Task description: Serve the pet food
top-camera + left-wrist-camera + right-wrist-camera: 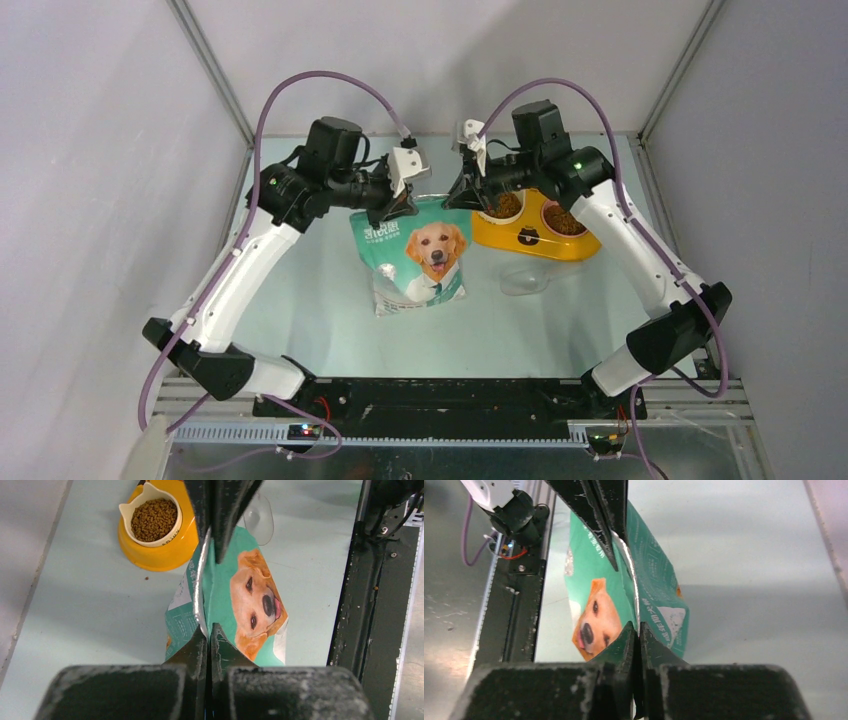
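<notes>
Mint-green tabletop (320, 305) between grey walls (100, 150) bears a feeder (530, 242) holding pet food (154, 519).

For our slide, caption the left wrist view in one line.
Left pincer grips the teal bag by its top edge; kibble fills the yellow feeder beyond.

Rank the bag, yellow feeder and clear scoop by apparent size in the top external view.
1. Bag: largest as seen.
2. Yellow feeder: about as wide as the bag but shallower. Part of it is hidden, so the gap to the bag is unsure.
3. Clear scoop: clearly smallest.
</notes>
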Tool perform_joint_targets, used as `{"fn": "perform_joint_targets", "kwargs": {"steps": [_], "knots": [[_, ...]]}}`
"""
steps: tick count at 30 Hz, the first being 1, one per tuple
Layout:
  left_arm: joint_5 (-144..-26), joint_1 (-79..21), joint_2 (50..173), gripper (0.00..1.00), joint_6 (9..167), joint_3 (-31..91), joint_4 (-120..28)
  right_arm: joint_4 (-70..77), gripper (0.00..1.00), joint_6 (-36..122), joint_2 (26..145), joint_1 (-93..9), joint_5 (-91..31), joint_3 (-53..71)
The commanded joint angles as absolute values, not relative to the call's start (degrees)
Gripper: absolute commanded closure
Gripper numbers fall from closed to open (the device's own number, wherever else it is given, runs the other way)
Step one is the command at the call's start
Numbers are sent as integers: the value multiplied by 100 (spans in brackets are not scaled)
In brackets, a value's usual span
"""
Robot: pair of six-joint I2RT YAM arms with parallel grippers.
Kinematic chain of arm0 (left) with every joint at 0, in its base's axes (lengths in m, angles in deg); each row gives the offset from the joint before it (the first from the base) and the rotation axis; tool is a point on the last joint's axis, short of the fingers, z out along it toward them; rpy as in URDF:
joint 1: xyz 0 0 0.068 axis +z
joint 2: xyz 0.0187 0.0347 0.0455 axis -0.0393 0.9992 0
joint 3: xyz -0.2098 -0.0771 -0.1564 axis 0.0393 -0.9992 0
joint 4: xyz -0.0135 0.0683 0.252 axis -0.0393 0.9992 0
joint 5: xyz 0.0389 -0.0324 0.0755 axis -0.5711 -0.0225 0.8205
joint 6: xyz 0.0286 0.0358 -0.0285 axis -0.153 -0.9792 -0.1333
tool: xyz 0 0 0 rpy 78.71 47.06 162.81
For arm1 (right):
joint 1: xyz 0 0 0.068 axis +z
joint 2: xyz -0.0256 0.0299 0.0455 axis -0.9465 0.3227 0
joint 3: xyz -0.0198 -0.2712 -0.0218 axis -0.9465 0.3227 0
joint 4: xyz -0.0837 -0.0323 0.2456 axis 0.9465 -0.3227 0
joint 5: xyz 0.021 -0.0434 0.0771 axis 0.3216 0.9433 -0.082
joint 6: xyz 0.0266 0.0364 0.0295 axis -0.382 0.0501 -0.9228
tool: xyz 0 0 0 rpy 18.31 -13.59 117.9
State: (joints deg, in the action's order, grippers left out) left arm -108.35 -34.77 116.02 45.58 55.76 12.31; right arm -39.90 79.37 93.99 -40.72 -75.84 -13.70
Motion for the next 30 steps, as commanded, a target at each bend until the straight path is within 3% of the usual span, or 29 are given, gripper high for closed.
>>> {"fn": "perform_joint_targets", "kwargs": {"steps": [1, 2, 3, 5, 6, 8, 10, 11, 13, 17, 18, 20, 21, 23, 27, 30], "knots": [[-11064, -3499, 11413, 96, 4602, 5617, 1011, -3790, 100, 7944, 9440, -3960, -7555, -1422], [-11076, -3518, 11471, 90, 4600, 5658, 1004, -3776, 100, 7911, 9448, -3948, -7594, -1461], [-11078, -3533, 11533, 77, 4600, 5677, 996, -3765, 100, 7859, 9448, -3941, -7614, -1493], [-11058, -3581, 11614, 70, 4560, 5723, 959, -3739, 100, 7780, 9456, -3920, -7662, -1565], [-11051, -3607, 11644, 72, 4493, 5746, 949, -3732, 100, 7758, 9456, -3910, -7682, -1609], [-11019, -3632, 11725, 92, 4458, 5776, 922, -3700, 100, 7702, 9461, -3901, -7701, -1661], [-11059, -3635, 11758, 99, 4504, 5789, 846, -3688, 89, 7679, 9466, -3870, -7685, -1675], [-11082, -3635, 11768, 100, 4541, 5790, 820, -3685, 78, 7676, 9466, -3854, -7655, -1663], [-11113, -3640, 11757, 100, 4590, 5799, 760, -3672, 67, 7668, 9488, -3799, -7591, -1619], [-11123, -3644, 11722, 100, 4613, 5807, 732, -3596, 63, 7594, 9599, -3695, -7559, -1604], [-11138, -3644, 11708, 100, 4615, 5798, 732, -3547, 64, 7547, 9637, -3669, -7561, -1612], [-11137, -3638, 11665, 100, 4620, 5774, 741, -3504, 77, 7524, 9728, -3632, -7587, -1675], [-11125, -3638, 11652, 100, 4610, 5752, 768, -3496, 90, 7520, 9755, -3622, -7607, -1731], [-10978, -3639, 11597, 94, 4538, 5711, 864, -3482, 100, 7513, 9831, -3650, -7659, -1804], [-10583, -3617, 11288, 68, 4276, 5401, 1064, -3447, 100, 7429, 9793, -3730, -7695, -1862], [-10381, -3564, 10926, 66, 4094, 5082, 1204, -3441, 100, 7364, 9735, -3808, -7714, -1853]]}}
